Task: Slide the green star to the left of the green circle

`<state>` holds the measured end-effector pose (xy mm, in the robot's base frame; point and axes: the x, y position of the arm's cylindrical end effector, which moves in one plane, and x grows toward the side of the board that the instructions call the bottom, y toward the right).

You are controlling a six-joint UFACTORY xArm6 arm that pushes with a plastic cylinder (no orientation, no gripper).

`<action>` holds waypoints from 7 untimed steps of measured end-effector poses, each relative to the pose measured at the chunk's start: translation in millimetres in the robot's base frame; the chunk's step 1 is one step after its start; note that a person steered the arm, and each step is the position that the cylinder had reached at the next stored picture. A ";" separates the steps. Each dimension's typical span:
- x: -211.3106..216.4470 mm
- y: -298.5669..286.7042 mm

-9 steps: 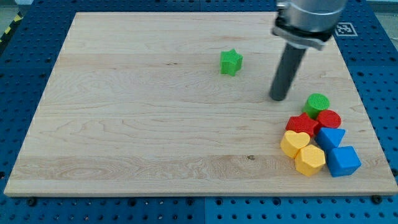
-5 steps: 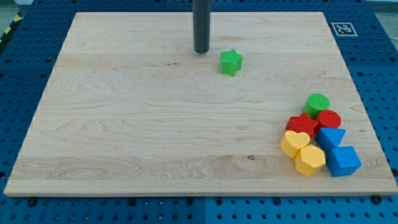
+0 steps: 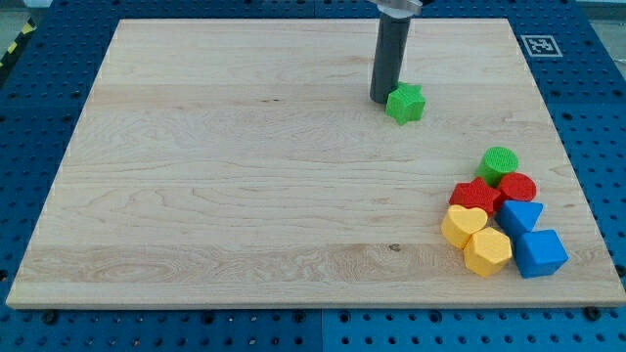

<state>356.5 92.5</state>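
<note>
**Green star against the tip, upper right of centre on the tabletop**

The small green star-shaped block [image 3: 405, 103] lies on the pale wooden tabletop [image 3: 225, 196], right of centre and toward the view's top. My tip [image 3: 382, 99], the lower end of the straight dark rod, sits on the star's left side, touching it or just beside it; the exact contact cannot be made out. There is no pincer on this rig, so no open or closed state applies.

The green circular block [image 3: 500, 162] lies well apart from the star, toward the view's lower right. The star is up and to the left of it.

The circle heads a tight cluster near the tabletop's right edge. Just below it: a red round block [image 3: 518, 187] and a red star-like block [image 3: 475, 196]. Below those: a yellow heart-shaped block [image 3: 463, 225], a yellow hexagonal block [image 3: 487, 251], a blue triangular block [image 3: 521, 216] and a blue cube-like block [image 3: 540, 253]. Neighbouring blocks appear to touch.

A black-and-white marker tag [image 3: 539, 45] sits at the tabletop's upper right corner.
</note>
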 end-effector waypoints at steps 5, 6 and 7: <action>38.4 70.7; 57.4 83.9; 71.9 84.8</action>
<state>428.4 177.3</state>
